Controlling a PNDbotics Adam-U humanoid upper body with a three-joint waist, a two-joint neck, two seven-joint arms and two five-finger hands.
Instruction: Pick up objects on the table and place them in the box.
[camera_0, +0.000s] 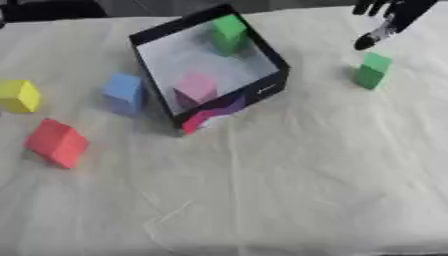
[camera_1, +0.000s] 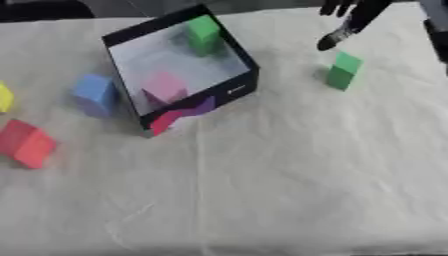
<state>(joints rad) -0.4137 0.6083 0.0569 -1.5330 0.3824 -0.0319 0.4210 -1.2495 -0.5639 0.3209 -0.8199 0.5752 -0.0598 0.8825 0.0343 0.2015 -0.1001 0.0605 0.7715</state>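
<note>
Green block seemingly upright, long axis vertical, robot hand above

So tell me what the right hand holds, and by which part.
Nothing. The right hand hangs above the green block on the table, apart from it.

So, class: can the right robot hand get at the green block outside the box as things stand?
Probably yes. The right robot hand hangs just above and behind the green block, with only bare cloth between them. The box sits well to the left, out of the way.
</note>
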